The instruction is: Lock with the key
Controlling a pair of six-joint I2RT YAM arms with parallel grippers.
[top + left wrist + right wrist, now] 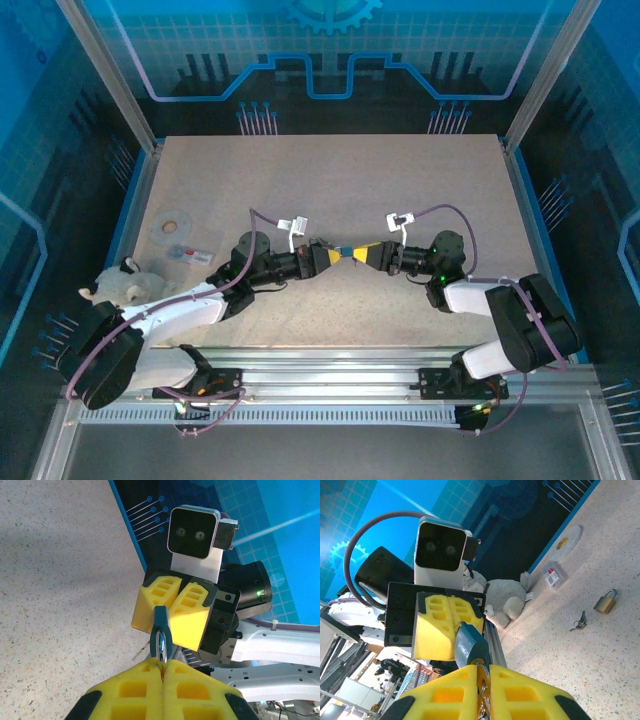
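Observation:
A blue padlock hangs above the table's middle, between my two grippers. My left gripper is shut on the padlock's silver shackle end, and the blue body points away from it. My right gripper faces it, closing on the key. The key's metal bow and ring sit between the yellow pads, and its tip meets the padlock's bottom face. In the top view the left gripper and right gripper are nearly tip to tip.
A brass padlock and a loose bunch of keys lie on the table. At the left edge are a plush toy, a small box and a white disc. A metal rail runs along the near edge.

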